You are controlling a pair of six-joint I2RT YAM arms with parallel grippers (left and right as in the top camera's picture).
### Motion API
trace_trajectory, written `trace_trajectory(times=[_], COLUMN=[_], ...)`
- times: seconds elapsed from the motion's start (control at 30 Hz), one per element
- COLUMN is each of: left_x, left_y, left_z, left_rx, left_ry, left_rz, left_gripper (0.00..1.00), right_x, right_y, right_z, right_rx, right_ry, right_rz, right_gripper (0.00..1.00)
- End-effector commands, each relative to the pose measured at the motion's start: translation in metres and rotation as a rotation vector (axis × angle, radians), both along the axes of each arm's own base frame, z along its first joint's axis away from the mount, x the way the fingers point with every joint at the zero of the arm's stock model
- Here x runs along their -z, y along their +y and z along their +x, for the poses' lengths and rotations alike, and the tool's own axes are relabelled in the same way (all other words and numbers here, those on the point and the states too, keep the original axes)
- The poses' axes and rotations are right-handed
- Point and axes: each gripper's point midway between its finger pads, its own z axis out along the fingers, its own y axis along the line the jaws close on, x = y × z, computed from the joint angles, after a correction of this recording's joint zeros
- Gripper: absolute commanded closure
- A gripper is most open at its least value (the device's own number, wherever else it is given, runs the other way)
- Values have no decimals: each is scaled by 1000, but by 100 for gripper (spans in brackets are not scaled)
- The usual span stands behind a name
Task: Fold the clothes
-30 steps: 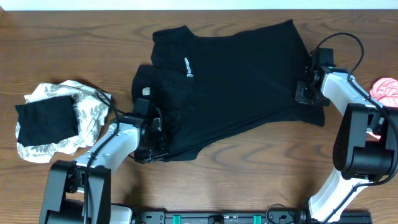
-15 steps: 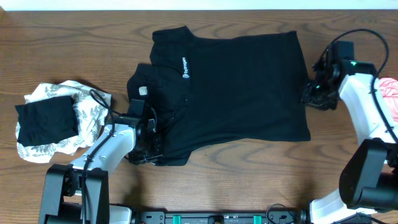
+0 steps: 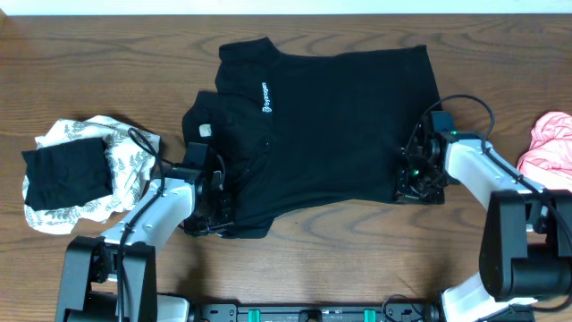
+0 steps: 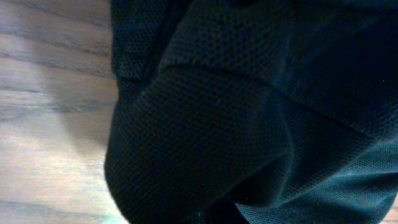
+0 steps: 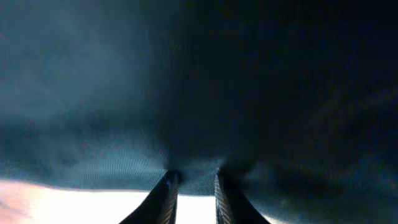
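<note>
The large black collared shirt [image 3: 340,116] lies spread flat across the middle of the table, with its collar and small white lettering at the left. My left gripper [image 3: 217,215] is at the shirt's lower-left edge. Black mesh fabric [image 4: 205,124] fills the left wrist view and hides the fingers, which appear closed in a fold. My right gripper [image 3: 409,183] is at the shirt's lower-right corner. In the right wrist view its fingers [image 5: 194,177] stand close together with the shirt's hem [image 5: 186,74] between their tips, not yet pinched.
A white leaf-print piece [image 3: 125,156] lies bunched at the far left with a black piece [image 3: 67,174] on top of it. A pink piece [image 3: 550,148] lies at the right edge. Bare wood table [image 3: 357,250] runs along the front.
The right gripper pulled the shirt's right side out flat. It then moved from the right edge down and left to the lower-right corner. The left gripper shifted slightly left, then stayed.
</note>
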Motion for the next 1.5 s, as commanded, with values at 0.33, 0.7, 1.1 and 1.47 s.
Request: trace_trajectory(times=[0.33, 0.7, 1.1, 1.47], left_x=[-3, -3, -14, -77], left_y=[7, 8, 8, 1], left_z=[1, -6, -2, 40], left_rx=[5, 13, 12, 8], left_ry=[-5, 23, -25, -314], left_rz=[31, 34, 27, -14], left_gripper=[94, 94, 75, 71], right_x=[14, 8, -13, -117], right_y=[-114, -117, -100, -76], right_z=[-19, -52, -19, 23], right_rx=[287, 322, 287, 266], right_ry=[46, 178, -11, -478], right_rz=[-463, -497, -358, -184], right_gripper=[84, 85, 85, 48])
